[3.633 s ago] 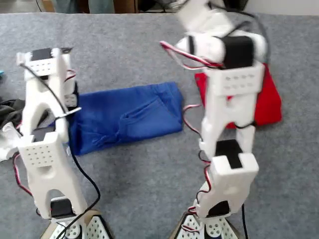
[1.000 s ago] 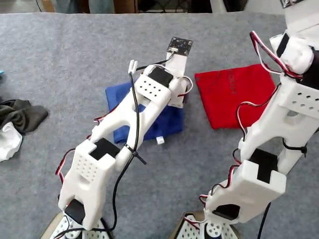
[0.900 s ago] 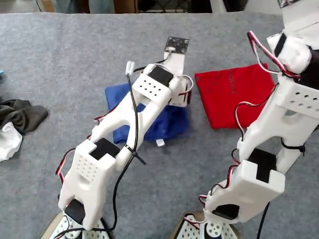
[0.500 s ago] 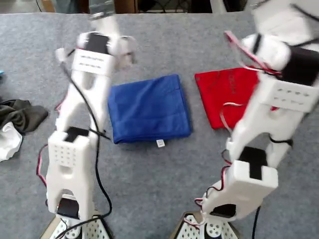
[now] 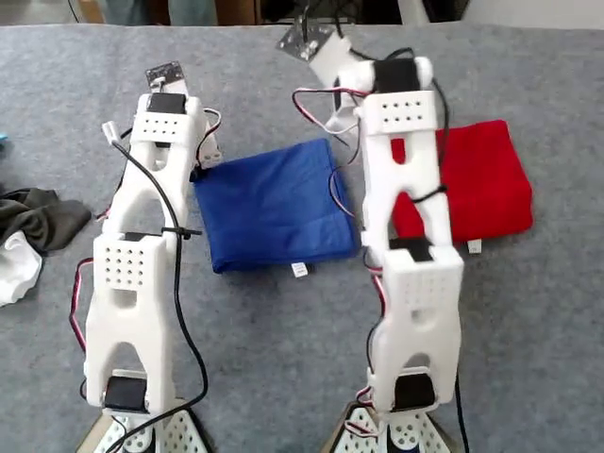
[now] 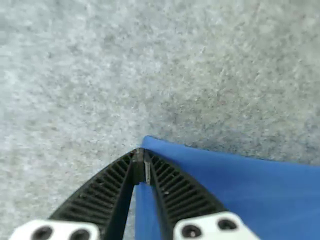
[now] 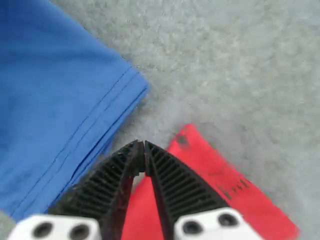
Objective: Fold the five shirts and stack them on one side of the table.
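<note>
Left gripper is pinched fully closed, tips right at the 10 o'clock corner of the blue shirt; can't tell if any cloth is actually caught. Right gripper is closed too, tips over the gap between the blue one's 1 o'clock corner and the red shirt. Blue shirt sits mid-table, folded into a neat rectangle, long axis roughly 9 to 3, tipped slightly toward 2, small white tag at its 6 o'clock edge; the red one lies folded at its 3 o'clock.
</note>
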`<state>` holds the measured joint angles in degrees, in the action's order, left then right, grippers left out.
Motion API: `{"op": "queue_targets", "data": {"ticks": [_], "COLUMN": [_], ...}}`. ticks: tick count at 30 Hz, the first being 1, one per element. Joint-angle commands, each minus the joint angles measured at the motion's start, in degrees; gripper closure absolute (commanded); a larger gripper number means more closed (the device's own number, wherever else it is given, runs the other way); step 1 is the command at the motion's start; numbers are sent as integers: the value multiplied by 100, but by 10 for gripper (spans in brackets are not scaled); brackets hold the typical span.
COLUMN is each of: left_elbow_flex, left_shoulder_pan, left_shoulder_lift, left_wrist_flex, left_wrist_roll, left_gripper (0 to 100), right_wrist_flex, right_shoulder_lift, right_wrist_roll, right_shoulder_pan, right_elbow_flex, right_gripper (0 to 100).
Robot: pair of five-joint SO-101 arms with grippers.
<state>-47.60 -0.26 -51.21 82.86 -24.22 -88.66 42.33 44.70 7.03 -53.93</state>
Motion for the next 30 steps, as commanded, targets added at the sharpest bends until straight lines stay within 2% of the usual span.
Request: {"op": "queue_targets", "data": {"ticks": [1,9,15,21,30], "left_elbow_flex": [-286,-295,-295,-295,-286], "left_shoulder_pan": [-31,31,303,207,198], "left_shoulder_lift": [79,79,79,79,70], "left_wrist_flex": [-9,-35,-9,-35,-35], "left_wrist_roll": [-18,-18,-9,-9,-9], "left_gripper": [970,970,970,970,970], "right_wrist_flex": [484,176,-958,-554,-114], "right_shoulder_lift": [497,629,338,1103,2123], "right_wrist_roll": [44,62,26,18,53], "right_shoulder_pan": [158,-26,255,475,176], "right_elbow_flex": [-57,-523,-1587,-1622,-1930], "right_gripper": [984,984,985,984,984]}}
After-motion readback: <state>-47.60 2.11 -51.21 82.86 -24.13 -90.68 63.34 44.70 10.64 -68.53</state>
